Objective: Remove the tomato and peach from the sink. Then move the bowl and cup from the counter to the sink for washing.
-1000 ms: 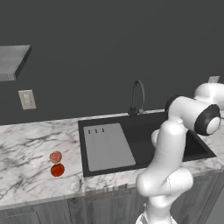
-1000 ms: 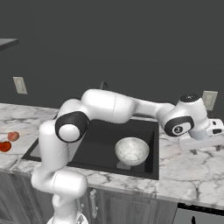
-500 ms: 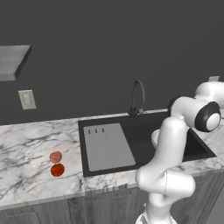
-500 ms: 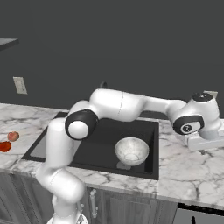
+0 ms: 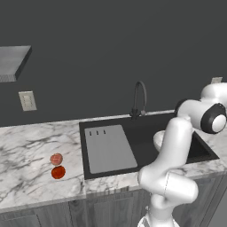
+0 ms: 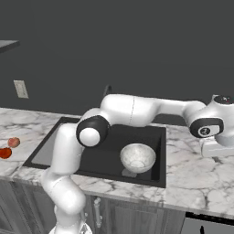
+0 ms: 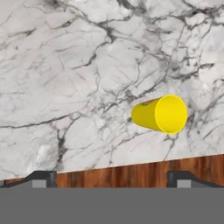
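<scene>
Hand view: the cup stands on the counter, mouth facing the camera, fingers spread wide.

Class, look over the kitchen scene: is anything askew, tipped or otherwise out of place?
Nothing looks spilled or damaged. The tomato and peach sit on the counter left of the sink, the bowl sits upright in the basin, and the cup stands on the marble below the open gripper.

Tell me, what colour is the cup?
Yellow; the cup shows best in the hand view.
</scene>
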Available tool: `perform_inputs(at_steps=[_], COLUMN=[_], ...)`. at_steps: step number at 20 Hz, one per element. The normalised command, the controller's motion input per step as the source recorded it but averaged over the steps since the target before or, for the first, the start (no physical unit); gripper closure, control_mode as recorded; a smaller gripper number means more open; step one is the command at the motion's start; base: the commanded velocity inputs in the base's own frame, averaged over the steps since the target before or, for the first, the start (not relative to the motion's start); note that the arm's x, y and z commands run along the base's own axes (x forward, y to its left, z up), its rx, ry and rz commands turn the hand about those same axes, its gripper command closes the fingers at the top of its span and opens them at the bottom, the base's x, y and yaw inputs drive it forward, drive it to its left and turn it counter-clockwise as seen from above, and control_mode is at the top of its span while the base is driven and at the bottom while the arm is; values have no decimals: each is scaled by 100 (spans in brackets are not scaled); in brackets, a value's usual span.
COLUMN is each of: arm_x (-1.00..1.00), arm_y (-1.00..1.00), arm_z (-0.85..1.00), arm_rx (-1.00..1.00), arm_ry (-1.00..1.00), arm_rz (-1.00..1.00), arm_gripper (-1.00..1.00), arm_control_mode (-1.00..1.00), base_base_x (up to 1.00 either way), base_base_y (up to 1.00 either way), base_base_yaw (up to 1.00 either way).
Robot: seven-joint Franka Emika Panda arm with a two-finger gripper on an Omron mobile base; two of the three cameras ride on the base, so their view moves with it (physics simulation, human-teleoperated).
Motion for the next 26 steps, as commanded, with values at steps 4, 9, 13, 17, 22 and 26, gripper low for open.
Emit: perform_inputs(at_steps=[4,9,13,17,22,26], arm_x=[-3,0,0,0,0,0], arm_y=[-4,-8,-10,-5,-5,-5], arm_z=[0,0,-2,-6,-8,-7], arm_rx=[2,0,0,0,0,0], arm_ry=[0,0,0,0,0,0], arm_rz=[0,0,0,0,0,0], arm_gripper=[-100,-100,-100,-100,-100,-100], arm_control_mode=[-100,-100,-100,-100,-100,-100], base_base_x=[0,0,0,0,0,0], base_base_y=[0,0,0,0,0,0], base_base_yaw=[0,0,0,0,0,0])
